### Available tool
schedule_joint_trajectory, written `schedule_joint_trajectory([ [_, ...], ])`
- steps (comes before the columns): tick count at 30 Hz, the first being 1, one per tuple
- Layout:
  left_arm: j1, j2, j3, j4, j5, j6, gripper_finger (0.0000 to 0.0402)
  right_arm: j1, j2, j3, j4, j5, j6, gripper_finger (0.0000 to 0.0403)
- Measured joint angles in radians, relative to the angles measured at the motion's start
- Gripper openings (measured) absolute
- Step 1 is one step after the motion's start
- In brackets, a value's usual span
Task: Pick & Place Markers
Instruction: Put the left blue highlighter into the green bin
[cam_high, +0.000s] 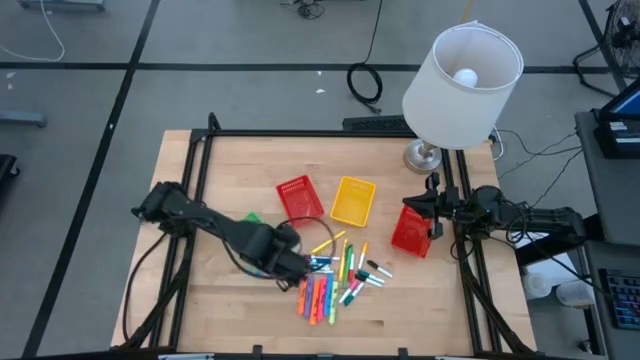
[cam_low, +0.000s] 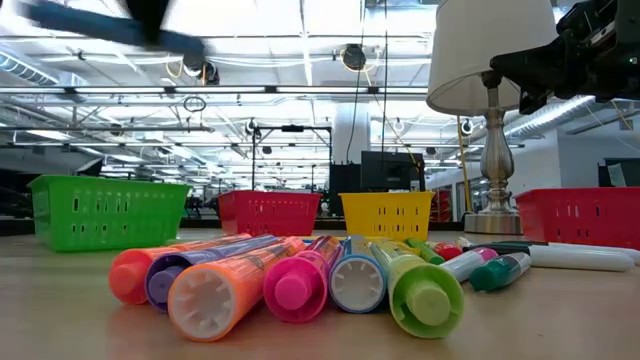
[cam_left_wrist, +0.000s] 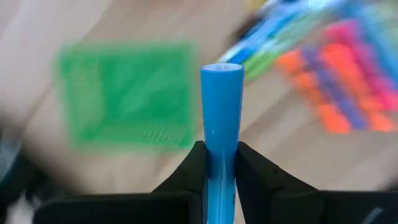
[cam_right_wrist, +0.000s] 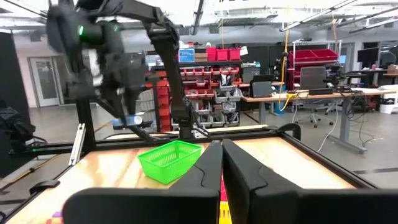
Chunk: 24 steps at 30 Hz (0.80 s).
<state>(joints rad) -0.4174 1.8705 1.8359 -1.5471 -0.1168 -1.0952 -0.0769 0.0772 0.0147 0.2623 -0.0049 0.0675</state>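
Observation:
The markers (cam_high: 335, 280) lie in a loose heap on the near middle of the table, and they fill the foreground of the low view (cam_low: 300, 285). My left gripper (cam_high: 298, 262) hangs over the heap's left edge, shut on a blue marker (cam_left_wrist: 222, 106). The green basket (cam_high: 251, 217) stands just behind it, partly under the arm. My right gripper (cam_high: 433, 215) waits shut above the table's right side, next to a red basket (cam_high: 411, 230), and touches nothing. In the right wrist view its fingers (cam_right_wrist: 211, 165) stand together. My left gripper pinches the blue marker between its two fingers, on the barrel (cam_left_wrist: 222, 142) behind its free end. The marker runs across the fingers and sticks out on both sides of them. It is lifted clear of the table, as the right wrist view shows (cam_right_wrist: 127, 120).
A second red basket (cam_high: 299, 197) and a yellow basket (cam_high: 353, 200) stand on the middle of the table beyond the heap. A lamp (cam_high: 460, 75) with a white shade stands at the far right corner. Bare wood shows on the near left (cam_high: 210, 300).

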Motion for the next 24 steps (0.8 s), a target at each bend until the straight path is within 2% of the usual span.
schedule_joint_trajectory([
  [1, 0.011, -0.005, 0.003, -0.007, -0.032, 0.039, 0.0053, 0.0, 0.0, 0.0, 0.001, 0.001, 0.0, 0.0],
  [9, 0.117, -0.028, -0.108, -0.034, -0.07, 0.426, 0.0053, 0.0, 0.015, 0.0, 0.0, 0.0, 0.003, 0.0],
  [16, 0.201, -0.034, -0.169, -0.029, -0.22, 0.694, 0.0053, 0.0, 0.019, 0.0, -0.005, 0.002, 0.0, 0.0],
  [22, 0.258, -0.125, -0.168, -0.025, -0.325, 0.981, 0.0053, 0.0, 0.019, 0.0, -0.01, 0.0, 0.002, 0.0],
  [24, 0.261, -0.168, -0.17, -0.024, -0.329, 1.102, 0.0053, 0.0, 0.02, 0.0, -0.02, 0.0, 0.003, 0.0],
])
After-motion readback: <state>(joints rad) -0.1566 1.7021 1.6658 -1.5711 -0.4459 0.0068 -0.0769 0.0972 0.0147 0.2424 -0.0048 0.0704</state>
